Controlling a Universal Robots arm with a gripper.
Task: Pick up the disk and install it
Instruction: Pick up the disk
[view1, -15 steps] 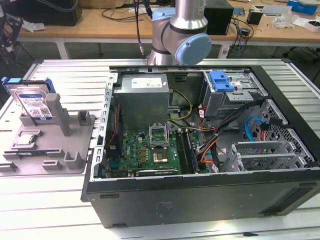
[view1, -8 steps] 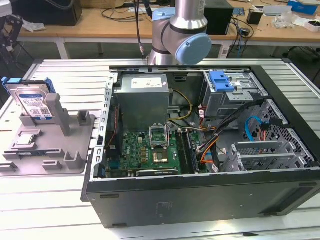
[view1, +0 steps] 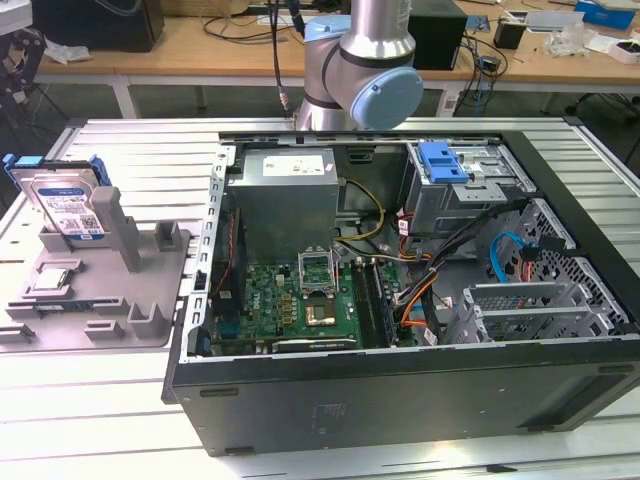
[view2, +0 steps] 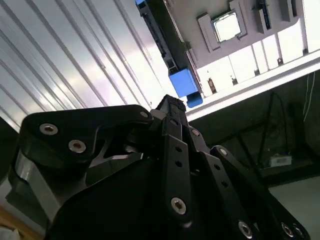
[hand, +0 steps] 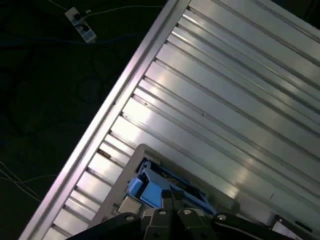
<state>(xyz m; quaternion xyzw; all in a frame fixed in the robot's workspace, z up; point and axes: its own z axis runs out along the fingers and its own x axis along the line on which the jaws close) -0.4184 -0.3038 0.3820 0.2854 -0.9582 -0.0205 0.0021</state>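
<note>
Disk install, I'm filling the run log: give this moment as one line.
disk: upright in grey fixture, not picked | claw: aimed at disk's blue bracket, not touching | computer case: open

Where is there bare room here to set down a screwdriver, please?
Bare ribbed tabletop lies between the grey fixture and the near edge, and beyond the fixture. Crowded: the fixture with the disk, the open computer case.

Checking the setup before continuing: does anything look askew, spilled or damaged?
Nothing stands out. The disk stands on edge in the gray fixture, and the open computer case sits flat on the table.
</note>
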